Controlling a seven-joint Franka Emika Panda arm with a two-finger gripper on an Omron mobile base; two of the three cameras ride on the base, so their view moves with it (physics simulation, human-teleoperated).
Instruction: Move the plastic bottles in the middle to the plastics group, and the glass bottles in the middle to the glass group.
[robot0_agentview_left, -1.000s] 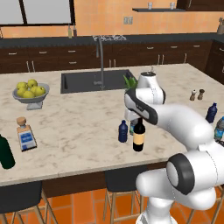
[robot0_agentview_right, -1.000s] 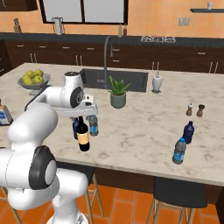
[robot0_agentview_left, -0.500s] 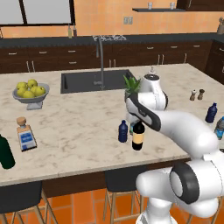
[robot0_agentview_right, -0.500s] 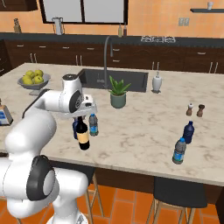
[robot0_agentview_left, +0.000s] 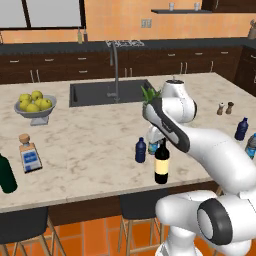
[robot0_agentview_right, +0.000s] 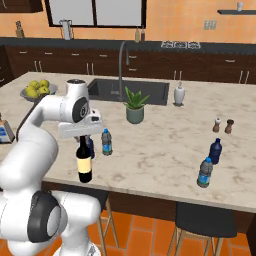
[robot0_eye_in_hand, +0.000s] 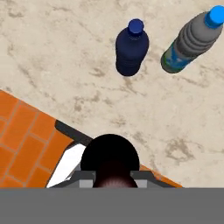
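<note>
Your gripper (robot0_agentview_right: 82, 137) is clamped on the neck of the wine bottle (robot0_agentview_left: 161, 167), jaws closed tight around the dark red top. The bottle stands upright at the front edge of the counter (robot0_agentview_left: 90, 145); whether its base touches the marble or hangs just above it, you cannot tell from these angles. In the hand view the bottle's round dark top (robot0_eye_in_hand: 110, 162) sits right between the fingertips, with orange floor tiles showing past the counter edge.

Take the wine bottle as your landmark. Just behind it stand the dark blue bottle (robot0_agentview_left: 141, 150) and the clear bottle with the blue cap (robot0_agentview_right: 106, 142), side by side and apart from each other. In the hand view you see them from above: the dark blue one (robot0_eye_in_hand: 131, 49) and the clear one (robot0_eye_in_hand: 192, 40).

Well off to the arm's right of the wine bottle, near the counter's end, stand another dark blue bottle (robot0_agentview_right: 215, 151) and another clear bottle (robot0_agentview_right: 204, 173). Far to its left, you have the square clear bottle with the cork (robot0_agentview_left: 29, 154) and the dark green bottle (robot0_agentview_left: 6, 173) at the front edge.
</note>
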